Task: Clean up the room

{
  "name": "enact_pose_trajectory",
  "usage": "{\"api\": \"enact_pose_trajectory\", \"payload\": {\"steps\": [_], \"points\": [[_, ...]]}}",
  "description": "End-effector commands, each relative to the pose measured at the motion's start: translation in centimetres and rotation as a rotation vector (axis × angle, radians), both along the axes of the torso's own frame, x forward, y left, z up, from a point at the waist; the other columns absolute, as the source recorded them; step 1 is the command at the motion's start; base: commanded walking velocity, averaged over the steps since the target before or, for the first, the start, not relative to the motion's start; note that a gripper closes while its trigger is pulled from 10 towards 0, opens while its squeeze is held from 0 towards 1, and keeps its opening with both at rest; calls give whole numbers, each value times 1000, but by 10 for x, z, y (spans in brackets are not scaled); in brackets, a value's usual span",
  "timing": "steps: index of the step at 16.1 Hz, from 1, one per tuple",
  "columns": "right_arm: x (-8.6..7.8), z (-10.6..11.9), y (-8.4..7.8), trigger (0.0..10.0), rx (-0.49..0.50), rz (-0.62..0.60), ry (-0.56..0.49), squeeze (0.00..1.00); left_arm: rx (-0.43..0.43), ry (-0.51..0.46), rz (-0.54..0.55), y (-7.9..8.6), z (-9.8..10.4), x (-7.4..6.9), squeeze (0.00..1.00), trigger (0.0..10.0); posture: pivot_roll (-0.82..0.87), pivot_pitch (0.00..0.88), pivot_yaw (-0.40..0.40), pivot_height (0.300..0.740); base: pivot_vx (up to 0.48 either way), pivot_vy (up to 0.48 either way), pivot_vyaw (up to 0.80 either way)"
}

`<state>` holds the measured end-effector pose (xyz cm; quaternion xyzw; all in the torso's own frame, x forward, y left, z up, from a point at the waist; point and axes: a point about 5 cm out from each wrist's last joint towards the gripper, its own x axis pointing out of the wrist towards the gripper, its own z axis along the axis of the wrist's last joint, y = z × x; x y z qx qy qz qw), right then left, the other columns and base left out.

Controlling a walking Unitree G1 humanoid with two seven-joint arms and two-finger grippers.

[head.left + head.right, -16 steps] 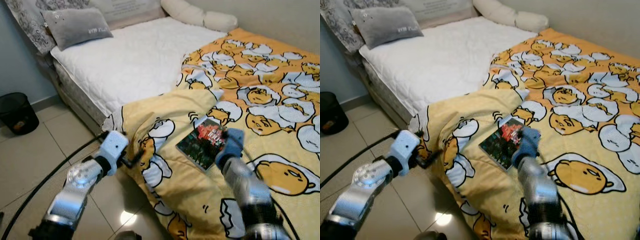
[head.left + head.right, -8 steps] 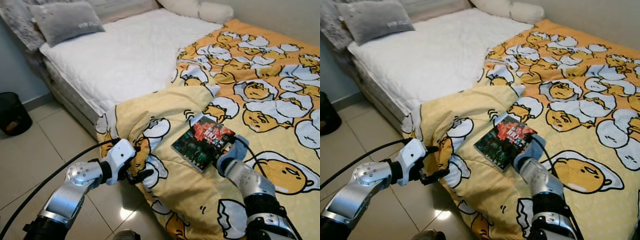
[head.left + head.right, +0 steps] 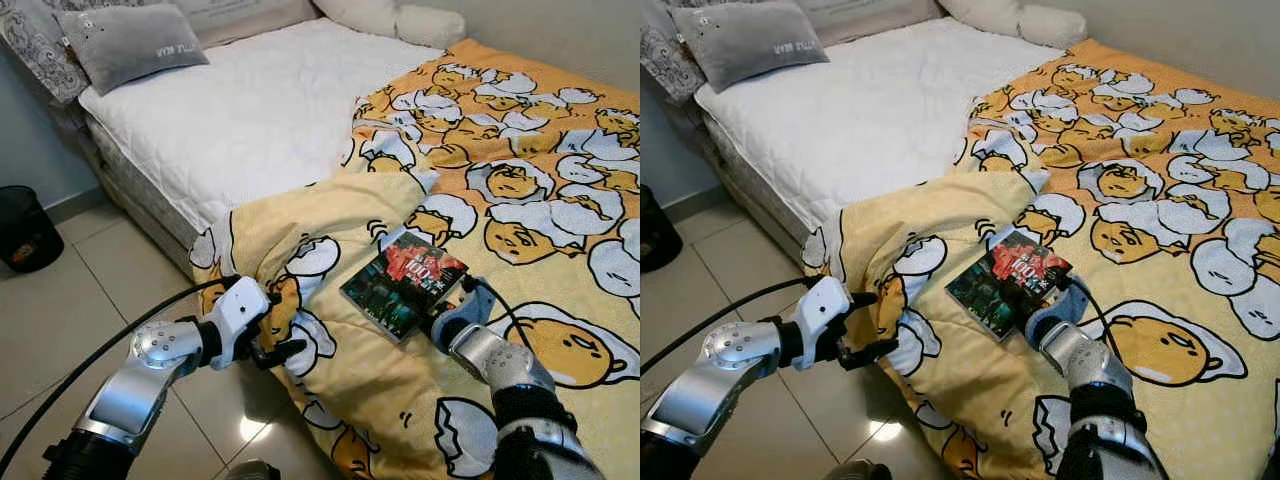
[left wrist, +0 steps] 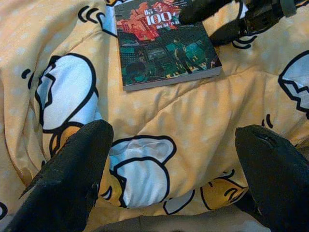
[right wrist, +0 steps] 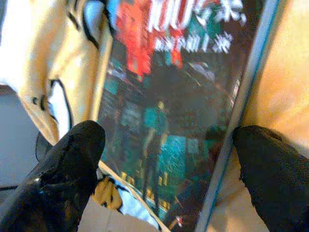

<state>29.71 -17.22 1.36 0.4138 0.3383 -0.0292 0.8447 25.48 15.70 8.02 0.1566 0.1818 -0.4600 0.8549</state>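
I've got a book (image 3: 402,283) lying flat on the yellow cartoon-print blanket (image 3: 540,200), near the blanket's bunched-up edge where it hangs off the side of the bed (image 3: 250,110). Cover is dark with red and green art and white lettering. Right gripper (image 5: 164,159) is at the book's near end; in the right wrist view the fingers (image 5: 72,164) are spread wide, one over the cover side and one past the blue spine edge on the blanket side, so it's open and straddling the book, not clamped. Can't say for sure whether a fingertip is touching the cover, that view is blurred. Left gripper (image 4: 169,174) is held up by the hanging fold of blanket, above the height of the bed top; left wrist view shows both fingers (image 4: 67,179) far apart with blanket between them, nothing gripped. The same view looks up the blanket to the book with the right gripper's black fingers at its far edge. White mattress is bare on the left half of the bed, grey pillow (image 3: 130,42) at its head, black bin (image 3: 30,225) on the floor by the wall.
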Motion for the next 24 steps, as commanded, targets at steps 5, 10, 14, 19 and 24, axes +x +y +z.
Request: {"api": "enact_pose_trajectory", "payload": {"steps": [5, 10, 14, 19, 24], "points": [[-6, -21, 10, 10000, -58, 2, 62, 0, 27, -18, -20, 2, 7, 4, 980, 10000, 113, 0, 26, 740, 0, 0, 0], [11, -6, 21, 10000, 158, -75, -102, 0, 36, -16, -18, 6, 9, 1, 980, 10000, 136, 0, 29, 740, 0, 0, 0], [17, 2, 17, 10000, 246, -152, -164, 0, 39, -7, -22, 7, 9, -3, 980, 10000, 154, 0, 28, 740, 0, 0, 0], [18, -1, 25, 2667, 231, -190, -129, 0, 57, -5, -28, 14, 14, -8, 976, 10000, 196, 0, 49, 740, 0, 0, 0], [9, -15, 33, 10000, 48, -173, 7, 0, 72, -32, -14, 19, 22, -10, 980, 10000, 252, 0, 59, 740, 0, 0, 0]]}}
